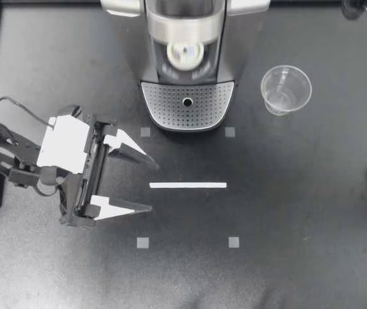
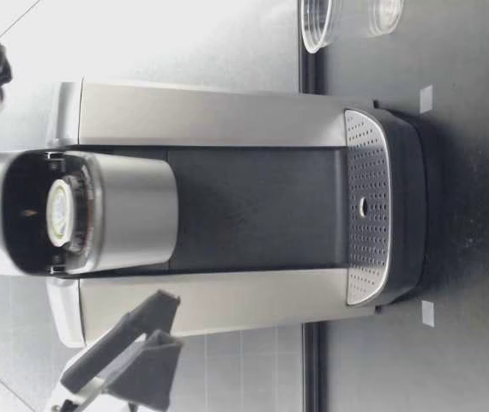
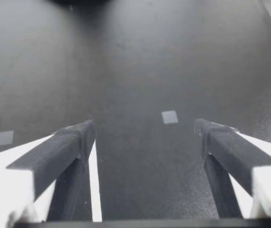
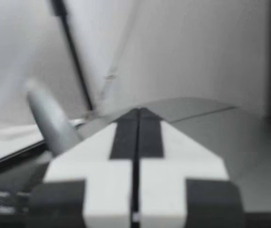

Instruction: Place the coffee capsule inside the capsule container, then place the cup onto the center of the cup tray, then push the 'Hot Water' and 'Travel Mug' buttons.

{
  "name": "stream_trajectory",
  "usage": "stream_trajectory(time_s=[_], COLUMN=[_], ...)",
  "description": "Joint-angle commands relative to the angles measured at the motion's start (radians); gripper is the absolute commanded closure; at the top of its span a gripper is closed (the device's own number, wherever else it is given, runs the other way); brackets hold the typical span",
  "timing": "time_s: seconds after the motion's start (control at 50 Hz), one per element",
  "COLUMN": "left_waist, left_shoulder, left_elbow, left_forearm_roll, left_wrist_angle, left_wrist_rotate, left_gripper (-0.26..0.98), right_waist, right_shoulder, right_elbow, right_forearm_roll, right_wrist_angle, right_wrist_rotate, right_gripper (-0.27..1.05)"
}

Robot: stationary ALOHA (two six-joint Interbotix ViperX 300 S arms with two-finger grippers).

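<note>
Black table (image 1: pixel 299 193): cup (image 1: pixel 286 89) beside coffee machine (image 1: pixel 187 38); left gripper (image 1: pixel 154 187) jaws wide apart, right gripper (image 4: pixel 138 111) jaws closed.

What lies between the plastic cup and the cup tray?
Nothing; the top view shows only bare black table between the cup and the cup tray.

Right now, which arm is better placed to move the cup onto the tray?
Probably right. The cup stands to my right of the cup tray; my left gripper, though open, is on the tray's other side. My right gripper is shut and would have to open first.
</note>
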Motion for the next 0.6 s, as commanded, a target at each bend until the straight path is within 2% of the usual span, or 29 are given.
stream_trajectory(time_s=[0.0, 0.24, 0.58], left_waist=[0.002, 0.002, 0.002], left_shoulder=[-0.009, -0.008, -0.005], left_elbow=[-0.011, -0.009, -0.011], left_forearm_roll=[-0.003, -0.003, -0.011], left_wrist_angle=[-0.005, -0.003, -0.005], left_wrist_rotate=[0.0, 0.0, 0.0], left_gripper=[-0.04, -0.04, -0.04], right_waist=[0.044, 0.149, 0.221], right_shoulder=[-0.041, -0.095, -0.106], right_elbow=[0.005, 0.112, 0.238], right_forearm_roll=[-0.002, 0.0, 0.014], right_wrist_angle=[-0.014, -0.037, -0.109], right_wrist_rotate=[0.0, 0.009, 0.02], right_gripper=[0.74, 0.74, 0.74])
